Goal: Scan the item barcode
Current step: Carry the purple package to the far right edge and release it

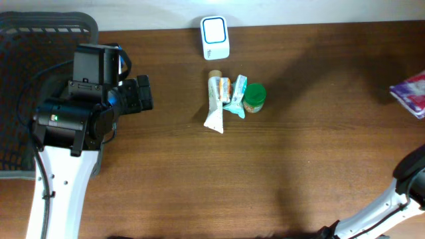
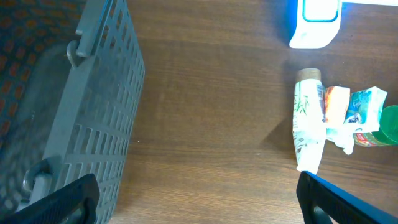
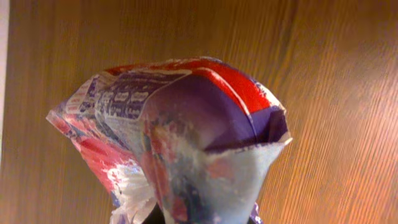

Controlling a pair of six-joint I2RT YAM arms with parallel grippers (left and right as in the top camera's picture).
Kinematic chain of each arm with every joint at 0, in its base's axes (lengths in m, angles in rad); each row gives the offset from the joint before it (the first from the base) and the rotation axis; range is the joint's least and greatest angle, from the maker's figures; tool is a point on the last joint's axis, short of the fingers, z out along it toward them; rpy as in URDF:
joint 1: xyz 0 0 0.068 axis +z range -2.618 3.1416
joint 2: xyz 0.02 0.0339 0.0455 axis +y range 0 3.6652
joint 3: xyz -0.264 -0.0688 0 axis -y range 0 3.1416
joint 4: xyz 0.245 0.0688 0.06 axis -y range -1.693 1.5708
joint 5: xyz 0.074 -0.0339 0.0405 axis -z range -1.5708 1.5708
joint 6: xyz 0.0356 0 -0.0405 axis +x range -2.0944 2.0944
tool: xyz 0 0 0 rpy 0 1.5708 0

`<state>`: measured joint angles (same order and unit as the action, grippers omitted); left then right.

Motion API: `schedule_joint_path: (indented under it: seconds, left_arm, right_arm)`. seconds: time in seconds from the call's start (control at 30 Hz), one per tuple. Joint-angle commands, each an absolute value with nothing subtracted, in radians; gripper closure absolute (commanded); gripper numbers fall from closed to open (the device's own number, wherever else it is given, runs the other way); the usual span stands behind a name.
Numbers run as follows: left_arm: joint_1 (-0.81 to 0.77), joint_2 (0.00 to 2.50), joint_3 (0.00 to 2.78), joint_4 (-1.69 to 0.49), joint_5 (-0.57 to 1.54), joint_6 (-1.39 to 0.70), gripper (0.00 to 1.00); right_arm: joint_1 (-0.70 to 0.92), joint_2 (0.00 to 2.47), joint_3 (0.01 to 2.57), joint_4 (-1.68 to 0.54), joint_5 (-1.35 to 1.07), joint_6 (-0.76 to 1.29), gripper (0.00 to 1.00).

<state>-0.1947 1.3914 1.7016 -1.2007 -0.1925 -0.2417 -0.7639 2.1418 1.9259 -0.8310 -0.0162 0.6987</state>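
Observation:
A crumpled purple, red and white packet [image 3: 186, 124] fills the right wrist view, pinched at its lower end by my right gripper [image 3: 205, 219], which is shut on it; the fingers are almost hidden behind it. Overhead, the packet [image 1: 412, 89] shows at the table's right edge, well right of the scanner. The white scanner [image 1: 215, 38] with a blue-lit face stands at the back centre. No barcode shows on the packet. My left gripper [image 1: 143, 95] hovers open and empty at the left, its fingers [image 2: 62, 202] wide apart over bare wood.
A dark mesh basket [image 1: 26, 99] sits at the far left, its wall [image 2: 93, 124] close to my left gripper. Below the scanner lie a white tube [image 1: 214, 103], small packets [image 1: 234, 93] and a green-lidded jar [image 1: 254, 98].

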Motion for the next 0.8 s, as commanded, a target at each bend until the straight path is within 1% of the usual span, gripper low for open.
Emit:
schedule_joint_path:
  seconds: [0.0, 0.07, 0.13, 0.17, 0.2, 0.23, 0.3, 0.37, 0.43, 0.47, 0.6, 0.7, 0.77]
  left_arm:
    - [-0.191, 1.391, 1.700, -1.199, -0.206, -0.226, 0.01]
    - [-0.191, 1.391, 1.700, -1.199, -0.207, -0.226, 0.01]
    - [-0.191, 1.391, 1.700, -1.199, -0.206, -0.226, 0.01]
    - [-0.191, 1.391, 1.700, -1.199, -0.206, -0.226, 0.01]
    - [-0.191, 1.391, 1.700, -1.199, -0.207, -0.226, 0.01]
    - [-0.191, 1.391, 1.700, -1.199, -0.207, -0.226, 0.01]
    - [-0.191, 1.391, 1.700, -1.199, -0.207, -0.226, 0.01]
    - [-0.191, 1.391, 1.700, -1.199, -0.207, -0.226, 0.01]
    - [-0.191, 1.391, 1.700, -1.199, -0.206, -0.226, 0.01]
    - [-0.191, 1.391, 1.700, -1.199, -0.206, -0.226, 0.01]
    - [-0.191, 1.391, 1.700, -1.199, -0.206, -0.226, 0.01]
    - [-0.191, 1.391, 1.700, -1.199, -0.206, -0.226, 0.01]
    - [-0.191, 1.391, 1.700, -1.199, -0.206, -0.226, 0.01]
  right_arm:
    - [-0.789, 2.186, 1.911, -0.751, -0.116, 0.692, 0.95]
    - [-0.793, 2.204, 1.911, -0.691, -0.176, 0.693, 0.90]
    - [-0.792, 2.213, 1.911, -0.667, -0.175, 0.691, 0.71]
    - [-0.791, 2.216, 1.911, -0.664, -0.173, 0.686, 0.47]
    - [-0.792, 2.217, 1.911, -0.665, -0.174, 0.676, 0.27]
    - [-0.791, 2.217, 1.911, -0.665, -0.177, 0.650, 0.19]
    - [-0.791, 2.217, 1.911, -0.667, -0.193, 0.588, 0.12]
    - [-0.791, 2.217, 1.911, -0.669, -0.264, 0.503, 0.10]
    - [-0.791, 2.212, 1.914, -0.669, -0.425, 0.441, 0.04]
    - [-0.791, 2.206, 1.915, -0.669, -0.501, 0.441, 0.03]
    - [-0.783, 2.174, 1.915, -0.669, -0.731, 0.427, 0.02]
    - [-0.751, 2.154, 1.915, -0.688, -0.945, 0.345, 0.02]
    - [-0.708, 2.153, 1.915, -0.743, -1.089, 0.261, 0.02]
